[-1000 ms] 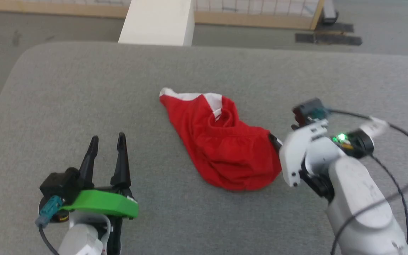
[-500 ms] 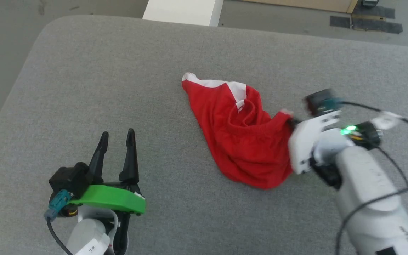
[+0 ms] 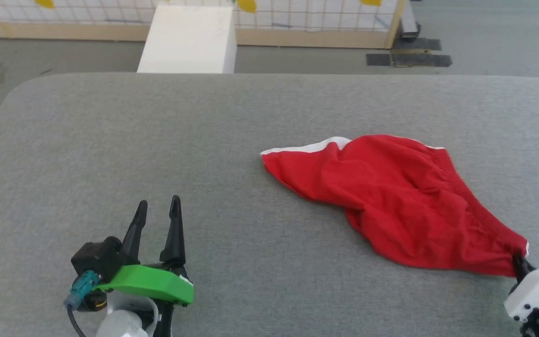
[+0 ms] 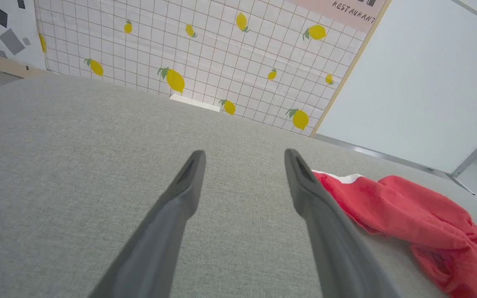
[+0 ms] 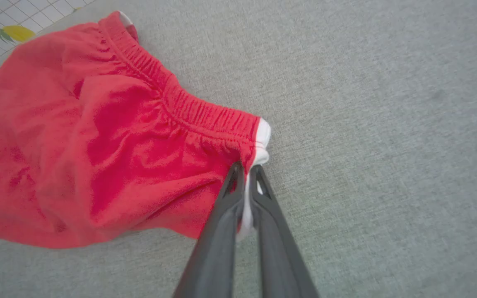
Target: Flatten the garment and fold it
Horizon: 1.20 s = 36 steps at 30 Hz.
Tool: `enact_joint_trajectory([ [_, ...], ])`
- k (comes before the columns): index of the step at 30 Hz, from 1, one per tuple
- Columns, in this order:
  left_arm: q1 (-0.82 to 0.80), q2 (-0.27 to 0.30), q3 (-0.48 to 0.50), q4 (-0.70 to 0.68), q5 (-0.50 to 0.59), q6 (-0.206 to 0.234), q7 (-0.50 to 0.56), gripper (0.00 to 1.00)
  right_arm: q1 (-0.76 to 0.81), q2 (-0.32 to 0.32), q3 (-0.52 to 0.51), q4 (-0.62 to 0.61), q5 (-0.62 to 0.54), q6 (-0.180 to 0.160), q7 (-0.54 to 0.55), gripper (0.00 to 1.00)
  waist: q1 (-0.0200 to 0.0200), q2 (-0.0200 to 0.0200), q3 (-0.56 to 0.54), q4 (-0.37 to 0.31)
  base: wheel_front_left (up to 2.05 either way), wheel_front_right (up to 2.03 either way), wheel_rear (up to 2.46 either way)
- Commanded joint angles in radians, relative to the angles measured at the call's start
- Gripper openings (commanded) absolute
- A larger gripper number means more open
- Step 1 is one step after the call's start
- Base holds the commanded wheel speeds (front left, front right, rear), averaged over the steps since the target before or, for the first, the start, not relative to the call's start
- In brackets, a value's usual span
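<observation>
Garment (image 3: 391,201) stretched out, right tool (image 5: 246,169) pinching its corner, left tool (image 3: 158,201) spread

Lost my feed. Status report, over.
Copy: right gripper shut on garment corner; left gripper open, off the cloth. Garment rumpled, not flat. Nothing blocking.

"RESTAURANT", dark capitals, on pink sign (image 4: 338,6) above lemon-patterned wall (image 4: 222,54).

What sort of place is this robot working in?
Probably a staged test room rather than a real home: a lemon-printed tile backdrop panel in a wooden frame, a pink sign reading RESTAURANT and a plain white partition board stand behind the grey cloth-covered table.
</observation>
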<state>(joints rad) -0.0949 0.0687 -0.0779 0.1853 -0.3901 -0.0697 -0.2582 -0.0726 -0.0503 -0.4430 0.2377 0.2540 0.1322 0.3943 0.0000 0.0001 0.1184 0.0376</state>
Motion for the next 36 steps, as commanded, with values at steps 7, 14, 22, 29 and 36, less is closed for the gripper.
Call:
enact_joint_trajectory([
  [7,-0.091,0.002,-0.014,0.005,-0.037,-0.003,0.095,1.00,-0.019,0.000,-0.024,-0.089,0.050,-0.002,-0.174,1.00,0.0000,-0.0001,0.005,-0.058,0.00,0.00,0.00],
  [14,-0.405,0.019,-0.079,0.115,-0.040,0.021,0.430,1.00,-0.048,0.000,-0.014,-0.148,0.018,-0.002,-0.193,1.00,0.0000,-0.0001,0.086,-0.123,0.00,0.00,0.00],
  [22,-0.679,0.097,-0.220,0.340,0.059,0.016,0.842,1.00,-0.072,0.000,0.065,-0.126,0.059,-0.002,-0.194,1.00,0.0000,-0.0001,0.195,-0.208,0.00,0.00,0.00],
  [29,-0.736,0.120,-0.274,0.434,0.093,-0.002,0.920,1.00,-0.075,0.000,0.093,-0.097,0.066,-0.002,-0.223,1.00,0.0000,-0.0001,0.251,-0.236,0.00,0.00,0.00],
  [36,-0.696,0.117,-0.293,0.481,0.062,-0.026,0.926,0.00,-0.087,0.000,0.103,-0.098,0.042,-0.002,-0.232,1.00,0.0000,-0.0001,0.243,-0.220,0.00,0.00,0.00],
])
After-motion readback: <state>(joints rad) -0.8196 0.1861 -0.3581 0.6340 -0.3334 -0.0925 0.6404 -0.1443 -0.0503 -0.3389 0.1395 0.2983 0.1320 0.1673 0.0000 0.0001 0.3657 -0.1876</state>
